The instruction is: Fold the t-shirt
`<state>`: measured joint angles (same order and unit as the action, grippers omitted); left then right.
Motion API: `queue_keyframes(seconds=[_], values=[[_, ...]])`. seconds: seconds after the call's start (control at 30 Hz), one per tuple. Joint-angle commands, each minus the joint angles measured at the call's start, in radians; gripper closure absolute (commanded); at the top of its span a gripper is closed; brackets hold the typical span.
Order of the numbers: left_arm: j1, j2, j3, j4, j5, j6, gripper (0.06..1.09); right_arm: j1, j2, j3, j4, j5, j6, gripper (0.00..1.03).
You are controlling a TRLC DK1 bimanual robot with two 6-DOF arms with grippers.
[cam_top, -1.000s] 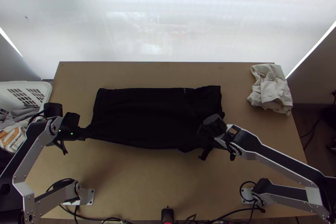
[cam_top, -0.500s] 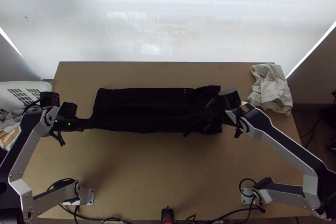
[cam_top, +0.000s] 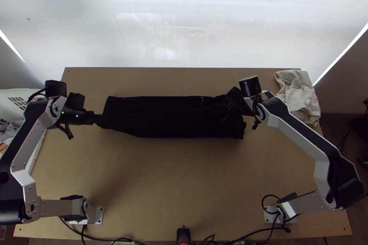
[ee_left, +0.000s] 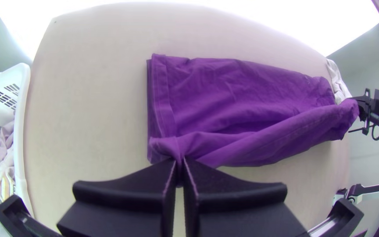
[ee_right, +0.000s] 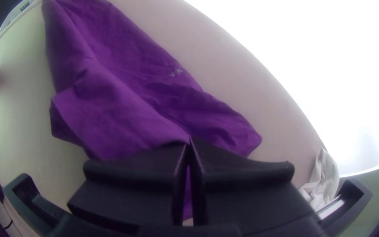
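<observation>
Light wooden table (cam_top: 184,190), with the t-shirt (cam_top: 170,118) lying across it. The left gripper (ee_left: 179,163), clamped on cloth at the shirt's left end, and the right gripper (ee_right: 190,141), pinching it near the right end, have moved toward the shirt's far edge. The shirt's outline has narrowed; a lengthwise fold appears nearly ready for laying down.
</observation>
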<state>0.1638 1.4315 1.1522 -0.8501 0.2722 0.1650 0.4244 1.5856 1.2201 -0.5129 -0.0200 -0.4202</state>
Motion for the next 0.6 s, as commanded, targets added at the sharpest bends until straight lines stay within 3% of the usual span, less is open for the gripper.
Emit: queue_keyframes(seconds=[0.0, 0.57], values=[[-0.024, 0.129, 0.118, 0.016, -0.002, -0.025, 1.05, -0.049, 0.102, 0.102, 0.002, -0.008, -0.017, 1.00], [-0.003, 0.296, 0.221, 0.034, -0.019, -0.005, 1.05, -0.108, 0.280, 0.271, -0.004, -0.012, -0.054, 1.00]])
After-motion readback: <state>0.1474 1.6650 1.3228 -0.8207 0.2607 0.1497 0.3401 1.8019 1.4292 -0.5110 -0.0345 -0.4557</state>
